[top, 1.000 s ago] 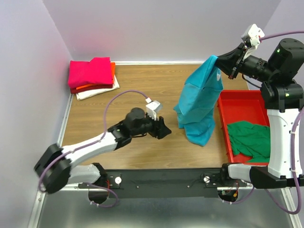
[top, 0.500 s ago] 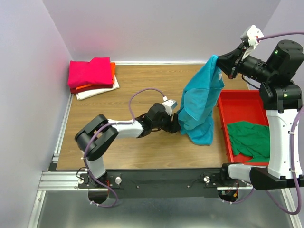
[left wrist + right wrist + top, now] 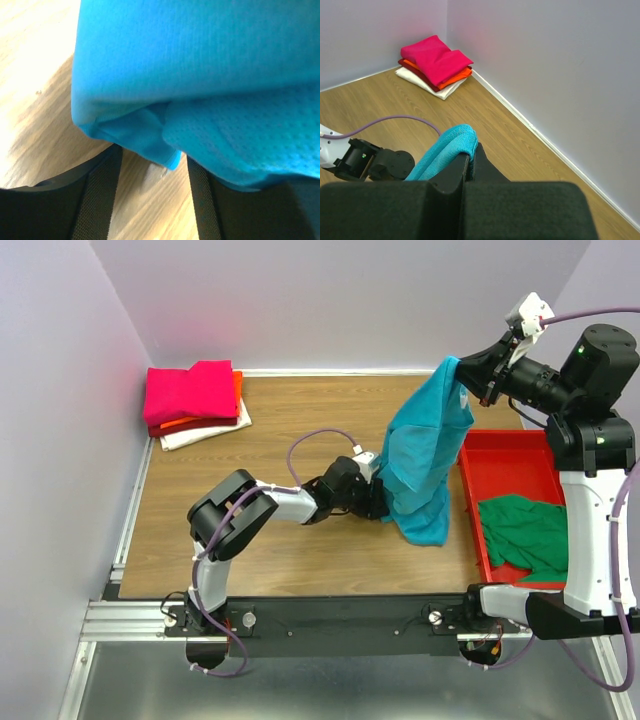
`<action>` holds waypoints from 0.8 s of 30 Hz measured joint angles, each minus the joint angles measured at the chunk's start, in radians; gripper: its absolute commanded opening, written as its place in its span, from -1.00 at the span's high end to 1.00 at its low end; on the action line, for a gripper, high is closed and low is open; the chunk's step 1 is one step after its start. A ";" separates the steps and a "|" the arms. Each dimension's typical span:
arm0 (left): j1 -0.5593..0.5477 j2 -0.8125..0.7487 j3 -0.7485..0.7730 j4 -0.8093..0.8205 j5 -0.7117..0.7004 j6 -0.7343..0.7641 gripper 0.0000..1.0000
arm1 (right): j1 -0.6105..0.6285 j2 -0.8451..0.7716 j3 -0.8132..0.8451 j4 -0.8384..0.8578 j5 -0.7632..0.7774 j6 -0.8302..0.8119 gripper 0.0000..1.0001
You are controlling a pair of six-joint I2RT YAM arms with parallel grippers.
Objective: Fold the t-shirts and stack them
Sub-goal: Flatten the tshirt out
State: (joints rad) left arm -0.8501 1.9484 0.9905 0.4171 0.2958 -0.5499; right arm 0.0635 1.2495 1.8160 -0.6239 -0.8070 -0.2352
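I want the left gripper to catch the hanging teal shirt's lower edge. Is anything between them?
Nothing visible. A lower corner of the teal shirt hangs right at the tips of the open left gripper, with only the wooden table beneath.

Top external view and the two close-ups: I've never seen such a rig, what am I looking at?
Two robot arms are bolted at the near edge of a wooden table, each ending in a two-finger gripper. The overhead picture looks down from behind them; each close-up comes from a wrist camera. The right gripper is shut on a teal cloth t-shirt, which hangs from it. The left gripper is open at its lower edge. A folded stack of magenta, orange and cream shirts lies in the far left corner. A red plastic tray on the right holds a crumpled green t-shirt.
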 measured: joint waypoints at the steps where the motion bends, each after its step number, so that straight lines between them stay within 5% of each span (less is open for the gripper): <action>1: 0.000 0.008 0.008 0.001 0.004 -0.003 0.09 | 0.000 0.000 -0.002 0.001 0.000 0.000 0.99; 4: 0.000 0.037 0.034 -0.002 0.010 -0.010 0.62 | 0.000 0.000 -0.004 0.001 0.000 0.000 0.99; 5: 0.000 0.045 0.039 -0.002 0.011 -0.015 1.00 | 0.000 0.000 -0.005 0.002 0.000 0.000 0.99; 14: 0.014 -0.031 0.019 -0.108 -0.081 -0.012 1.00 | 0.000 -0.002 -0.024 0.002 0.007 -0.001 0.99; 24: 0.082 -0.782 -0.002 -0.364 -0.417 0.174 1.00 | 0.000 -0.002 0.023 -0.017 0.039 -0.034 0.99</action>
State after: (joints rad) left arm -0.7677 1.1667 0.9882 0.0536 -0.1211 -0.3756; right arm 0.0635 1.2472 1.8393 -0.6407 -0.7685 -0.2687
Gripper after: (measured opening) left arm 0.005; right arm 0.012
